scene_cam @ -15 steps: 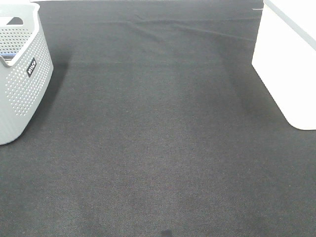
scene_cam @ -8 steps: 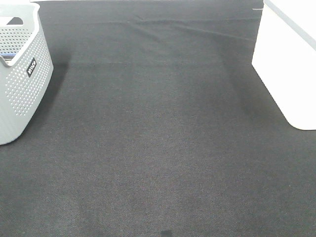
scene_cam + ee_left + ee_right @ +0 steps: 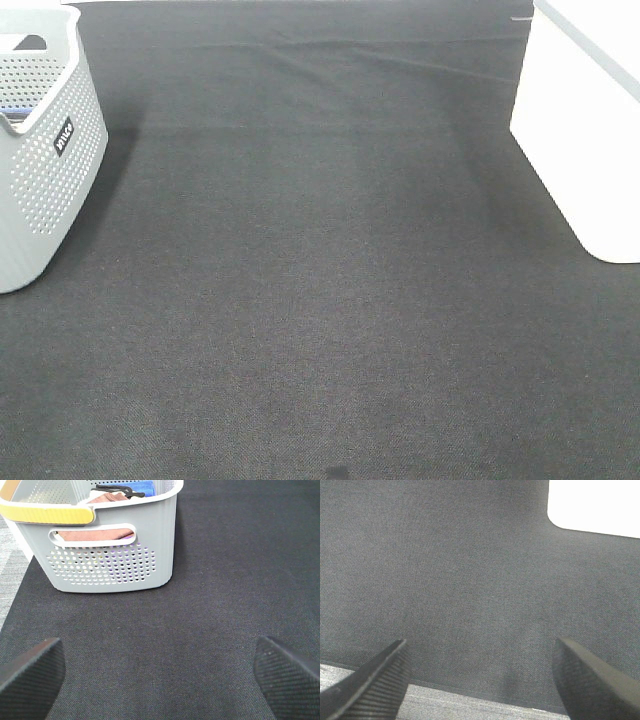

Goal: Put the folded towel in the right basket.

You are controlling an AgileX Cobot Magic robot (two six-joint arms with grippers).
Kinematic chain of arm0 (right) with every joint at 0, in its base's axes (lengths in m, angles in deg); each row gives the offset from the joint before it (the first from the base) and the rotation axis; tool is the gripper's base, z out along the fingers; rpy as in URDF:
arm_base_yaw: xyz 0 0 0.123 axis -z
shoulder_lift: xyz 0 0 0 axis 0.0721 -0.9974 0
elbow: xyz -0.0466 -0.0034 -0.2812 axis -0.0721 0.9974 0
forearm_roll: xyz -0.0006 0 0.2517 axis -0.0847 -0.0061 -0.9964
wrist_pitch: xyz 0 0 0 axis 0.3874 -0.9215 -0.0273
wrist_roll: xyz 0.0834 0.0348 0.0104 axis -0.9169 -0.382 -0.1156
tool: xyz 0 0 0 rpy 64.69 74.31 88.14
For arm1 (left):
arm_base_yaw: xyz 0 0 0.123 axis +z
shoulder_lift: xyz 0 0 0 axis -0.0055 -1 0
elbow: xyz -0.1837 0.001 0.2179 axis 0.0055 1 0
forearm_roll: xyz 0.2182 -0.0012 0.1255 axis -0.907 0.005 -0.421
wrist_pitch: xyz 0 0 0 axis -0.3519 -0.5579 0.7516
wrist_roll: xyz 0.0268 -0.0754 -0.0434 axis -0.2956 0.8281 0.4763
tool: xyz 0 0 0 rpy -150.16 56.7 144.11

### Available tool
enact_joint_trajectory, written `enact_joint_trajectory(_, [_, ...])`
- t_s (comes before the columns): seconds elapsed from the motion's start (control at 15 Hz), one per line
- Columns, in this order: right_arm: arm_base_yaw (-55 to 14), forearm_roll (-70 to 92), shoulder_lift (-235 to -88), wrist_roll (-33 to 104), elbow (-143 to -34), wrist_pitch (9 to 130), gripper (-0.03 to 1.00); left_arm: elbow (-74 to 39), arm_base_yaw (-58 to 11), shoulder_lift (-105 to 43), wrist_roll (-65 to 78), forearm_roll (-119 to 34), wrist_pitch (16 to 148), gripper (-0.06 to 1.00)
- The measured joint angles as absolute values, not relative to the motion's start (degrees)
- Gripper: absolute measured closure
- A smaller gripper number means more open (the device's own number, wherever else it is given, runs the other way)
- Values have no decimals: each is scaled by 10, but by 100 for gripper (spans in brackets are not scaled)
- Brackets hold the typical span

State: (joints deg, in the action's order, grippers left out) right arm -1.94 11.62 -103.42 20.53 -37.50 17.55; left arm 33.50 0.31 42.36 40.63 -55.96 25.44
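A grey perforated basket (image 3: 40, 160) stands at the left edge of the exterior high view. In the left wrist view this basket (image 3: 110, 565) holds folded towels: a brown-pink one (image 3: 95, 534) shows through the handle slot, a blue one (image 3: 137, 487) lies further in. A white basket (image 3: 585, 130) stands at the right edge; its corner shows in the right wrist view (image 3: 595, 505). My left gripper (image 3: 160, 675) is open and empty, short of the grey basket. My right gripper (image 3: 485, 680) is open and empty over the dark mat. Neither arm shows in the exterior high view.
A dark grey mat (image 3: 320, 280) covers the table. The grey basket has a yellow handle (image 3: 50, 515) and a black hanger-like item (image 3: 117, 489) inside. The mat's front edge and lighter table surface (image 3: 470, 707) show in the right wrist view.
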Motion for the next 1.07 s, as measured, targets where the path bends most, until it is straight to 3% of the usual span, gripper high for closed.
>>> enact_joint_trajectory(0.47, [26,105,-884,205,-375,176,23,335,3,424,406,-560,254,-3])
enact_joint_trajectory(1.07, [65,92,-880,205,-373,176,23,335,3,424,406,-560,254,-3])
